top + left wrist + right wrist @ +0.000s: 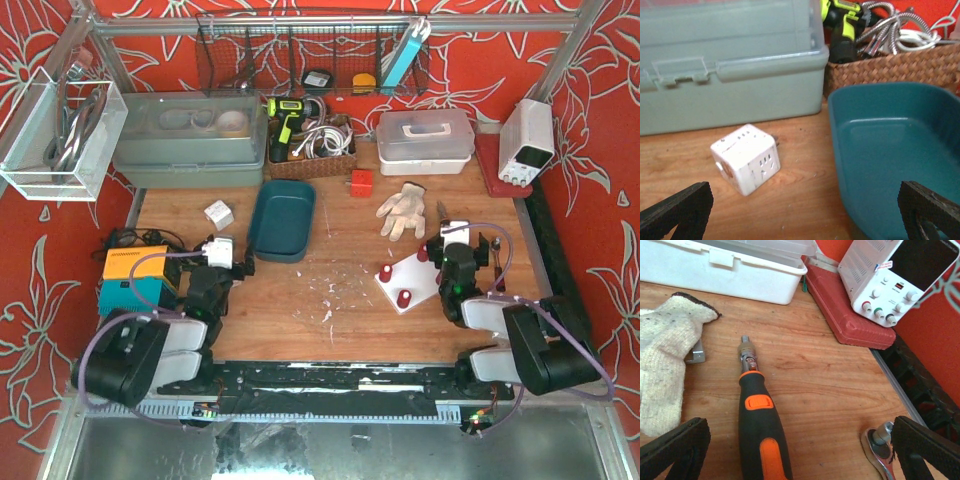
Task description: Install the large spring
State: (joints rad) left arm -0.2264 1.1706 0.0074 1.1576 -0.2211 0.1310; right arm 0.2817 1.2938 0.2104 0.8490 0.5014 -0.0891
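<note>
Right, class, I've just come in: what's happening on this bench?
Nothing is being handled yet. The left gripper and right gripper are both open and empty. The left faces a white cube adapter beside a teal tray. The right hangs over an orange-and-black screwdriver beside a work glove.

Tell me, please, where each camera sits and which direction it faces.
Top external: above and behind the robot, facing down over the table; left arm and right arm at the bottom.
Left wrist: low over the table, facing the white cube and teal tray; open left gripper at the lower corners.
Right wrist: low, facing the screwdriver and glove; open right gripper likewise.
Shared: top and left wrist both show cube and tray.
</note>
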